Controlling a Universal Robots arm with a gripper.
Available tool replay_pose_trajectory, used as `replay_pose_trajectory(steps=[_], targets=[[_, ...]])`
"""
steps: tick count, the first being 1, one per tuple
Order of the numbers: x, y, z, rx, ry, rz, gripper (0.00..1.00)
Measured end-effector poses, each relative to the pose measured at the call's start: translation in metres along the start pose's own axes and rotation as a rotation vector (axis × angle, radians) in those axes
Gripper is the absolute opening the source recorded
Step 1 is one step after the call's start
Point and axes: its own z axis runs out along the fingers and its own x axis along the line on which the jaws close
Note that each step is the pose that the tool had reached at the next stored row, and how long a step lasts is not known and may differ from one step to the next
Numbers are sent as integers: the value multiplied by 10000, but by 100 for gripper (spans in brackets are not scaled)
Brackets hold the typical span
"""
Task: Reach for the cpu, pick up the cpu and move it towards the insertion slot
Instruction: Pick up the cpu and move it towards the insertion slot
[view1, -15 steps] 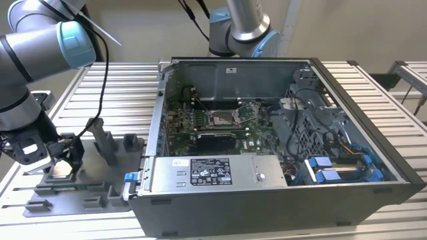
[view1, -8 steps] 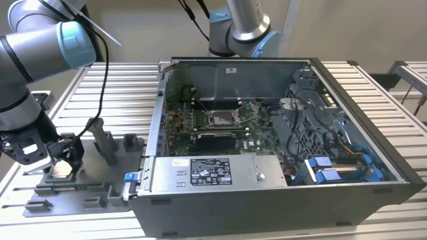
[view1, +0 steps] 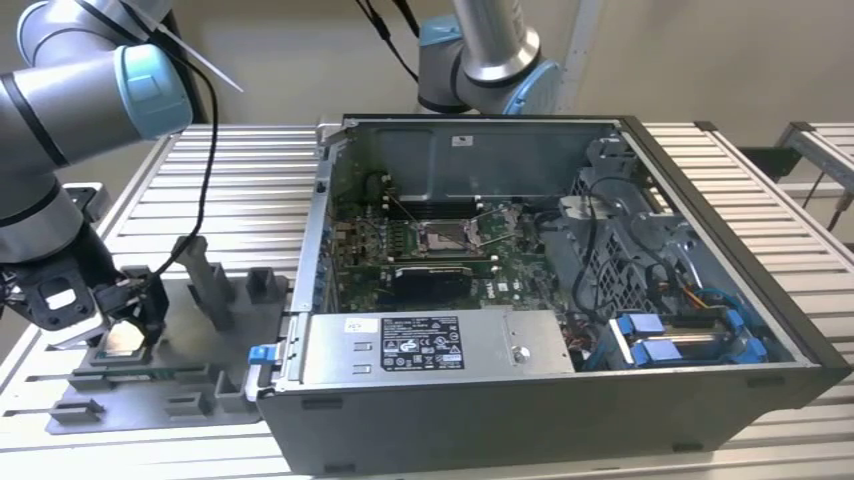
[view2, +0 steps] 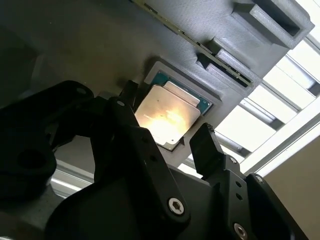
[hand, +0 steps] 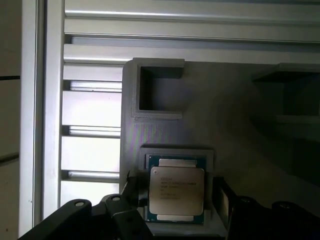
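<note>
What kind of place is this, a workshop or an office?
Probably a robotics lab or assembly test bench: a robot arm reaches over a slatted metal table that carries an open computer case and a grey fixture tray holding the cpu.

Faint print on the cpu (hand: 177, 194), labels on the power supply (view1: 521, 350), seemingly none legible.

One cpu (hand: 176, 192), one insertion slot (view1: 445, 236), one computer case (view1: 534, 425), one tray (view1: 134, 415).
</note>
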Motion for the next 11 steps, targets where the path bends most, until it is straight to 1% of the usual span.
replay_pose_trajectory(steps=[1,2,11], targets=[[0,0,0,0,1,0,100],[0,0,0,0,0,0,0],[0,0,1,1,0,1,0]])
